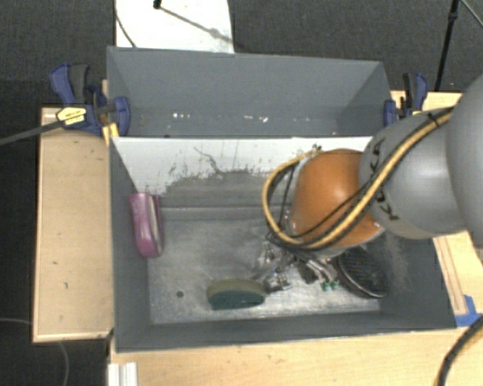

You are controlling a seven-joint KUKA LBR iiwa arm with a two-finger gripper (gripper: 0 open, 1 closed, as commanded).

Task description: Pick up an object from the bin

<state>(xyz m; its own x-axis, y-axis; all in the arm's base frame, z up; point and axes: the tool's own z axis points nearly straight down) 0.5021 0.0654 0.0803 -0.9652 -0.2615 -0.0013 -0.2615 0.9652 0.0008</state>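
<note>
Low in the bin [130, 296], near its front edge, just beside a dark green oval lump [236, 298]. Cannot tell hand [275, 276] state, released or clenched. Nothing lifted yet.

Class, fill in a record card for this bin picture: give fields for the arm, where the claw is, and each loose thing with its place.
arm: enters from the right, orange cover at the wrist
claw: low over the bin floor, front middle
nearest thing: dark green flat oval, just left of the claw, by the front wall
left side: pink oblong thing against the left wall
right side: black round meshed thing, partly under the arm
container: grey bin
</note>
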